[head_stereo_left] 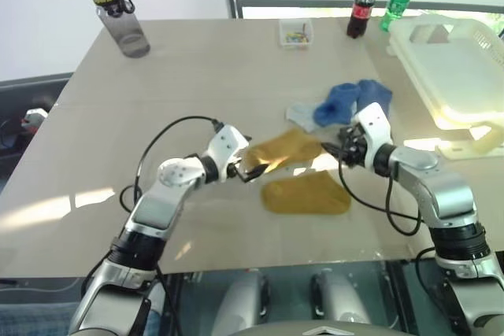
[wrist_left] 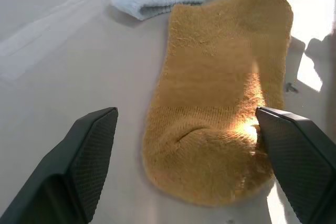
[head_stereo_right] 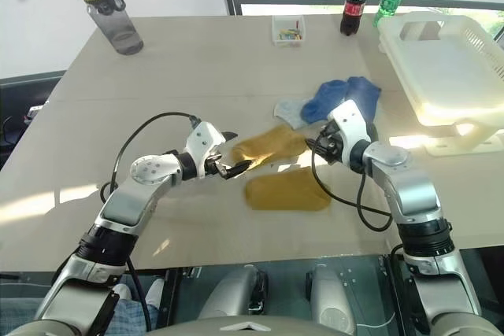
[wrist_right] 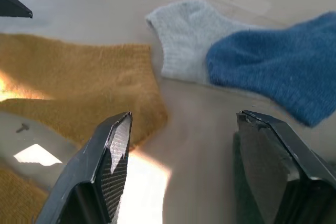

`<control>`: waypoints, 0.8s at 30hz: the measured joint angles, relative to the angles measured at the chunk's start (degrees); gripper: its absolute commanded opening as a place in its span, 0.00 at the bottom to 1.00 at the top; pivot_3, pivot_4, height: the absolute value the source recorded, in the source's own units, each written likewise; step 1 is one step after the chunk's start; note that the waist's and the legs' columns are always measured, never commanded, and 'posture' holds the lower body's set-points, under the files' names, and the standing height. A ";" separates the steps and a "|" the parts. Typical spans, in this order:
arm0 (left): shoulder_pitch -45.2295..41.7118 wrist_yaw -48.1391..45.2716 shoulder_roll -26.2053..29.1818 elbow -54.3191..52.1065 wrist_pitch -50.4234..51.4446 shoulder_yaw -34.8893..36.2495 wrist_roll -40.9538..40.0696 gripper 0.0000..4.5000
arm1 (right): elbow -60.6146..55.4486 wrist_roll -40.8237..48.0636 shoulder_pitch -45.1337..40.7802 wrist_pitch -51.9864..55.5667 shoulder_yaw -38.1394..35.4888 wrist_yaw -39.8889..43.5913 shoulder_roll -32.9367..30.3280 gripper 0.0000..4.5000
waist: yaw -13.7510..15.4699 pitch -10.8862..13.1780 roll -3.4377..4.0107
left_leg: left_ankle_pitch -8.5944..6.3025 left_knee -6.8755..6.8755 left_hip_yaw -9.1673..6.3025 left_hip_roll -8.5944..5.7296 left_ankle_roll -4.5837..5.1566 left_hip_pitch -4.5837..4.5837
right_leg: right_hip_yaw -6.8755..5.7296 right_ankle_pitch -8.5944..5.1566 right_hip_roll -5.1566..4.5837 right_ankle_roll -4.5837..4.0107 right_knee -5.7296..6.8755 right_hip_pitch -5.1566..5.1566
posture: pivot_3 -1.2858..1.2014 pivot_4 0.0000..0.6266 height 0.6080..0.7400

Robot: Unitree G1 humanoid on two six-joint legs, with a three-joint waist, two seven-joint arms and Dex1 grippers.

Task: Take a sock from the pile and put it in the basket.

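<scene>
- My left gripper [wrist_left: 184,129] gapes wide around a mustard sock's [wrist_left: 220,103] end, not clamped.
- My right gripper [wrist_right: 184,145] hangs open, empty, beside the pile [head_stereo_left: 346,104].
- The basket [head_stereo_left: 453,60] sits far right.

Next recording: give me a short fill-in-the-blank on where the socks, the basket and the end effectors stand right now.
1. The left end effector is open around the end of a ____ sock.
2. The right end effector is open and holds ____.
3. The blue sock lies partly over a pale ____ sock.
4. The basket sits at the table's ____ edge.

Missing words: yellow; nothing; grey; right
</scene>
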 measured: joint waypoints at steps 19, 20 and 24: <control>-1.61 -1.40 -0.67 1.99 0.25 -0.38 2.58 0.00 | 3.51 -0.11 0.87 -0.34 1.32 -2.43 5.54 0.67 | 0.04 0.00 0.00 | 0.00 0.03 -0.01 -0.01 0.00 0.01 | -0.02 0.00 0.03 0.00 0.03 0.00 | 0.52 0.24 1.00; -1.61 -1.40 -0.71 1.99 0.28 -0.37 2.57 0.00 | 3.54 -0.11 0.87 -0.42 1.34 -2.44 5.61 0.61 | 0.04 0.00 0.00 | 0.00 0.03 -0.01 -0.01 0.00 0.01 | -0.02 0.00 0.03 0.00 0.03 0.00 | 0.52 0.24 1.00; -1.61 -1.45 -0.84 1.98 0.53 -0.33 2.56 0.00 | 3.93 -0.11 0.87 -1.08 1.39 -2.46 5.91 0.23 | 0.05 0.00 0.00 | 0.00 0.03 -0.01 -0.01 0.00 0.00 | -0.02 0.00 0.04 0.01 0.03 0.01 | 0.52 0.24 1.00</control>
